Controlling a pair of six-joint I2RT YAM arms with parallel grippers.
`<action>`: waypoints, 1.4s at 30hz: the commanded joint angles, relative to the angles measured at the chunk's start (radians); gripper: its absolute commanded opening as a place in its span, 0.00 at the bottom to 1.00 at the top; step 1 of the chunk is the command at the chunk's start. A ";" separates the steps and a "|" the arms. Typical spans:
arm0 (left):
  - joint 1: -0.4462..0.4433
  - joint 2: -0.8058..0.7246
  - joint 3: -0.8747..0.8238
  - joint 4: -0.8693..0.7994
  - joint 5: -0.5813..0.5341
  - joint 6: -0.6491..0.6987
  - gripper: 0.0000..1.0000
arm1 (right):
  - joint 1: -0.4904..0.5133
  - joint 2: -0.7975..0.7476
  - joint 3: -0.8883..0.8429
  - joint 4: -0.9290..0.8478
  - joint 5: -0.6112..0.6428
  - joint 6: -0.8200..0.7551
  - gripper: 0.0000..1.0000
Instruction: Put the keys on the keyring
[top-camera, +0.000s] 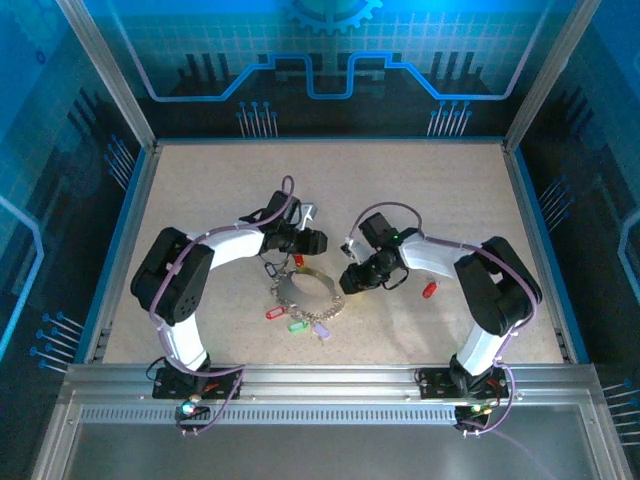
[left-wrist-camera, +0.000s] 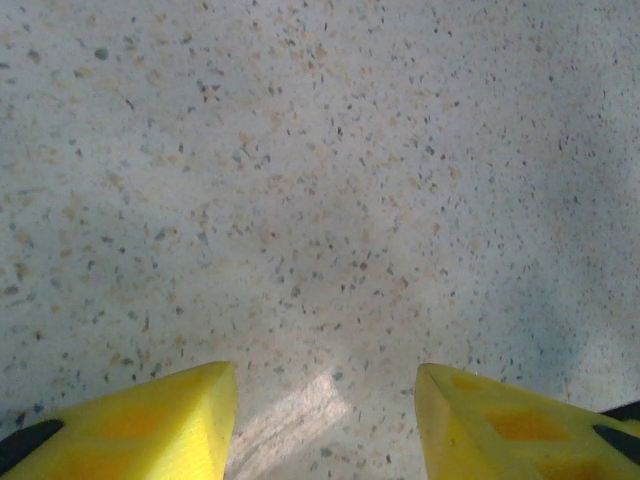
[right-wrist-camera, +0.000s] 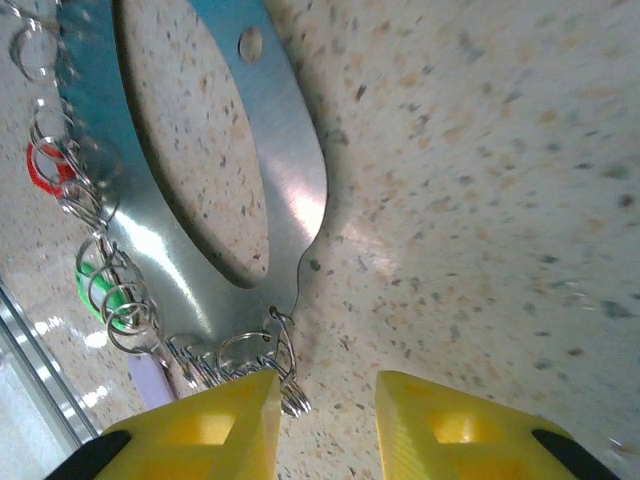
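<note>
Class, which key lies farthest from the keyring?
The red key lying alone, beside the right arm. The others, like the green key and pale key, crowd the keyring.

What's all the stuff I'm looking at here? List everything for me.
keyring: one, silvery-grey flat loop, mid-table between the arms.
tagged keys: three, red, green and lilac, on small wire rings at the keyring's near edge.
loose red key: one, on the table beside the right arm.
small red piece: one, near the left claw; too small to identify.
table: one, speckled beige.
left arm, right arm: white and black.
left claw: yellow, open over bare table.
right claw: yellow, open, at the wire rings.
</note>
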 joint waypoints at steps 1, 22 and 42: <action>0.004 -0.076 -0.049 -0.059 0.041 0.017 0.51 | 0.038 0.027 0.009 -0.015 -0.039 -0.048 0.34; 0.003 -0.033 -0.084 -0.017 0.006 0.024 0.51 | 0.106 -0.084 0.043 -0.069 0.111 -0.219 0.36; -0.062 -0.233 -0.269 -0.071 0.087 -0.208 0.49 | 0.151 0.135 0.102 -0.058 -0.085 0.014 0.33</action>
